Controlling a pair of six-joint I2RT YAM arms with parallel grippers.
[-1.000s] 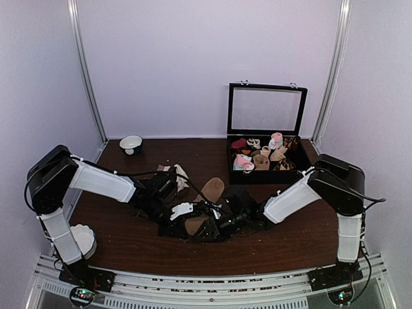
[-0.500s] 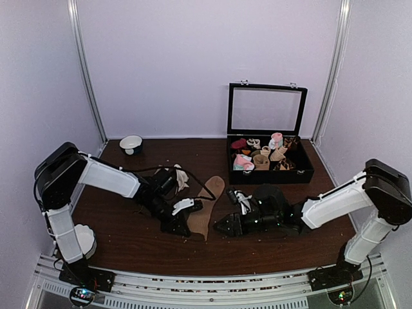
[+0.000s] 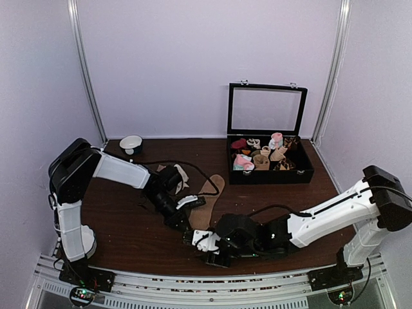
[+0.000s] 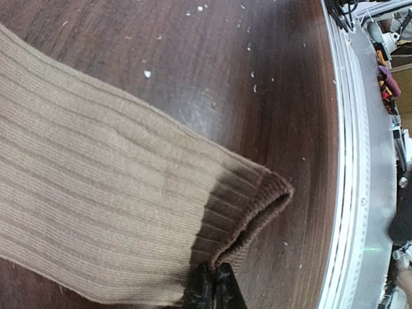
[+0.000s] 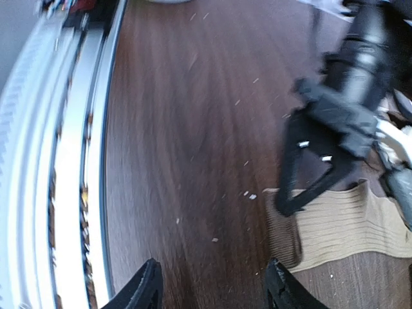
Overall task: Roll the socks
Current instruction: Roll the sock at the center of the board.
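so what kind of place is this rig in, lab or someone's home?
Most likely a lab robot cell, not a home: plain pale panels on aluminium posts, the left arm and right arm bolted to a metal rail at the table edge, and a black case of small fabric items.

From above and behind the arm bases, the fixed camera looks down toward the back wall, taking in the whole table [image 3: 129, 244]. The left wrist camera hangs very close over the wood, a ribbed tan sock [image 4: 96, 193] filling its frame, the front rail [image 4: 351, 193] at right. The right wrist camera skims low along the table, rail at left, facing the left gripper [image 5: 290, 203]. All three views share the sock's cuff end.
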